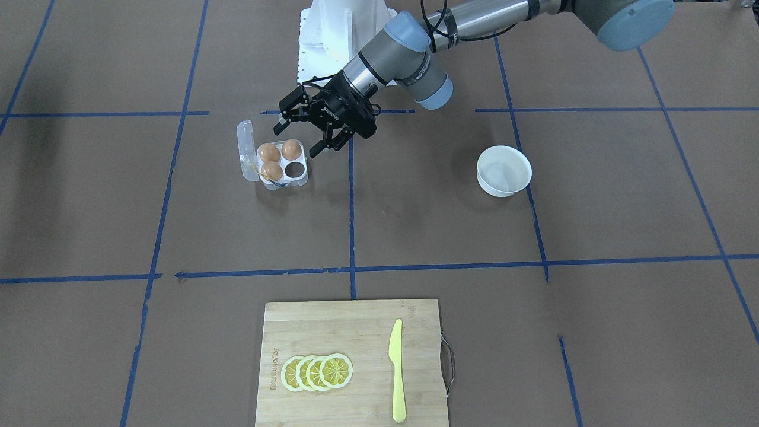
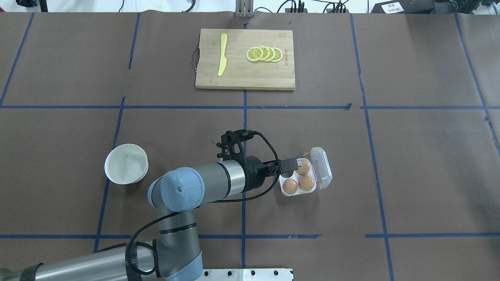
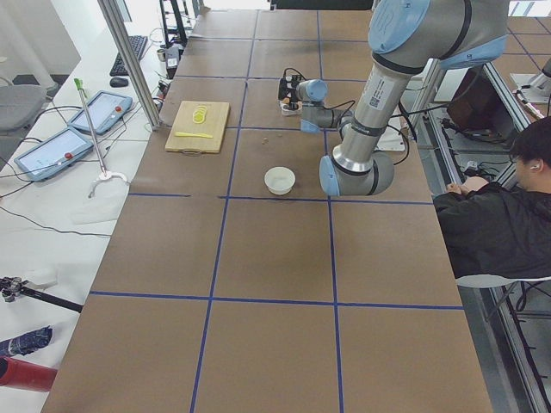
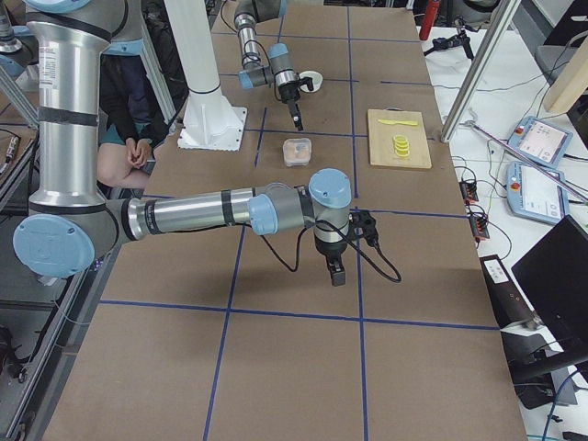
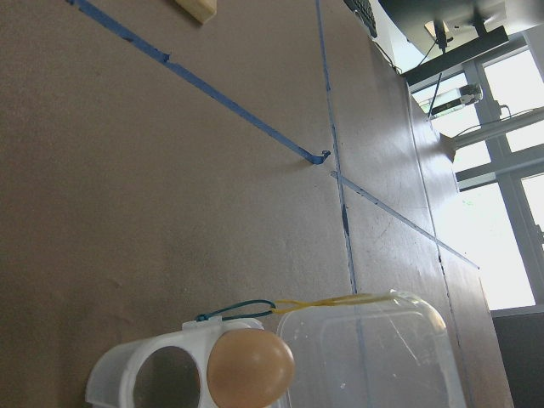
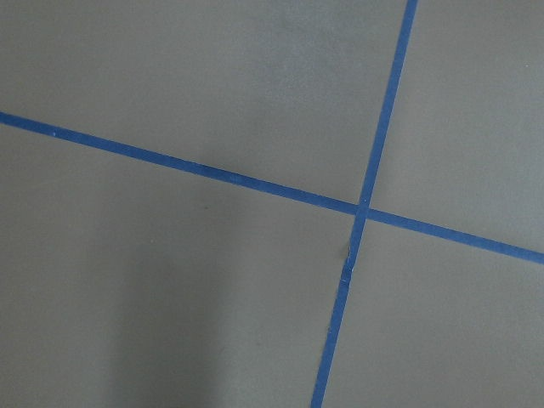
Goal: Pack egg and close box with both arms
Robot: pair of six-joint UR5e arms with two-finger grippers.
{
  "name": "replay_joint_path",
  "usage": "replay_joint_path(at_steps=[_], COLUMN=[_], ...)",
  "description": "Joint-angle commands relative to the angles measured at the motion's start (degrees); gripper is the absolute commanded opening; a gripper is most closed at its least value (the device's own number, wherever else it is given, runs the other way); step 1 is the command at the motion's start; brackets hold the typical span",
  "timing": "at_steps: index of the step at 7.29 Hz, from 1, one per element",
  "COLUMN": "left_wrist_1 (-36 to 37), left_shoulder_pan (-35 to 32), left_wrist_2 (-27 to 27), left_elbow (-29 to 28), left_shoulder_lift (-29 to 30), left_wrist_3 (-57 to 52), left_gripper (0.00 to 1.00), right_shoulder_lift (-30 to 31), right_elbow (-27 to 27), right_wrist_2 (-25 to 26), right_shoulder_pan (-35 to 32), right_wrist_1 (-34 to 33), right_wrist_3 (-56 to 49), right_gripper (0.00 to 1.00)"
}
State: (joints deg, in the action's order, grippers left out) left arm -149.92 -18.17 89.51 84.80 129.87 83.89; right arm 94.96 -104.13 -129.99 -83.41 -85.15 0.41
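Brown table [image 1: 533, 225] lies open around the clear plastic four-cell egg carton [image 1: 278, 182], upper left of centre, three tan-brown eggs [image 1: 272, 171] inside. Beside it we see the black left gripper [image 1: 296, 137] spread wide, empty; whether the right gripper [image 4: 337, 274] is open we cannot tell.

Brown table [image 1: 593, 207] gridded with blue tape lines [image 1: 450, 267]; three tan-brown eggs [image 1: 269, 152]; clear box [image 1: 300, 177] with white base and yellow band [image 5: 340, 301]; white bowl [image 1: 525, 163]; pale wood board [image 1: 332, 332]; yellow knife [image 1: 396, 370]; yellow, white-rimmed lemon slices [image 1: 317, 372]; grey left arm [image 1: 385, 59] with light-blue caps [image 1: 408, 32].
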Motion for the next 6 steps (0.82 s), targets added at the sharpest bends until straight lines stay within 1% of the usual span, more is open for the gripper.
replay_joint_path(at_steps=[1, 2, 4, 5, 6], left_wrist_1=[15.1, 21.8, 37.9, 44.7, 46.3], left_shoulder_pan=[-5.8, -9.5, -19.2, -22.8, -27.5], left_wrist_2=[9.9, 13.5, 14.5, 14.6, 14.6], left_elbow=[12.3, 15.6, 21.6, 23.3, 24.0], left_shoulder_lift=[-5.6, -7.5, -9.5, -10.3, -13.6], left_wrist_3=[-6.9, -11.8, -27.5, -37.0, -45.2], left_gripper=[1.0, 1.0, 1.0, 1.0, 1.0], right_shoulder_lift=[-0.2, -0.2, -0.4, -0.4, -0.3], right_elbow=[-0.1, -0.1, -0.1, 0.1, 0.2], right_wrist_2=[0.0, -0.1, -0.1, -0.2, -0.2], right_shoulder_pan=[0.0, 0.0, 0.0, 0.0, 0.0], right_wrist_1=[0.1, 0.1, 0.0, 0.0, 0.0], right_wrist_3=[0.0, 0.1, 0.1, 0.1, 0.1], right_gripper=[1.0, 1.0, 1.0, 1.0, 1.0])
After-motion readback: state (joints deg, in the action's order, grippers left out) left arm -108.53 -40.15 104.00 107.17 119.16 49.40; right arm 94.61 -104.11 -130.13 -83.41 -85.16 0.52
